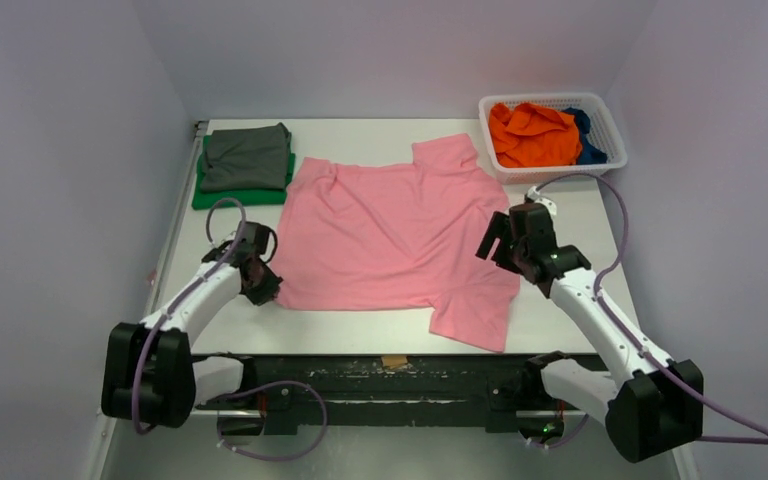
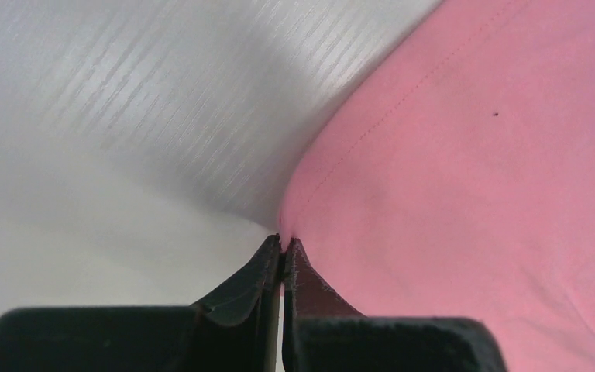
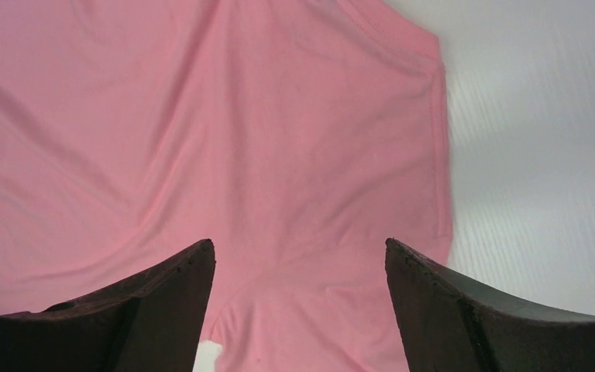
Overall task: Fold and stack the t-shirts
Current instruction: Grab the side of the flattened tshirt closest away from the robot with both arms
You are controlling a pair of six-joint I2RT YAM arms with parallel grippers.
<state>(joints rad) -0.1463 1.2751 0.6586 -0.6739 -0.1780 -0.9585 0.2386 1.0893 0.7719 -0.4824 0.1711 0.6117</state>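
The pink t-shirt (image 1: 390, 230) lies spread flat in the middle of the table, one sleeve toward the near edge. My left gripper (image 1: 268, 290) is shut on the shirt's near left corner; in the left wrist view the fingertips (image 2: 283, 246) pinch the pink hem (image 2: 449, 194). My right gripper (image 1: 500, 245) is open and hovers above the shirt's right side; in the right wrist view the gripper (image 3: 300, 252) has its two fingers wide apart over the pink cloth (image 3: 240, 139). A folded grey shirt (image 1: 248, 156) lies on a folded green one (image 1: 210, 194) at the back left.
A white mesh basket (image 1: 600, 110) at the back right holds the orange shirt (image 1: 532, 133) and the dark blue shirt (image 1: 588, 140). White walls enclose the table (image 1: 570, 330) on three sides. A bit of tan tape (image 1: 394, 361) sits on the near edge.
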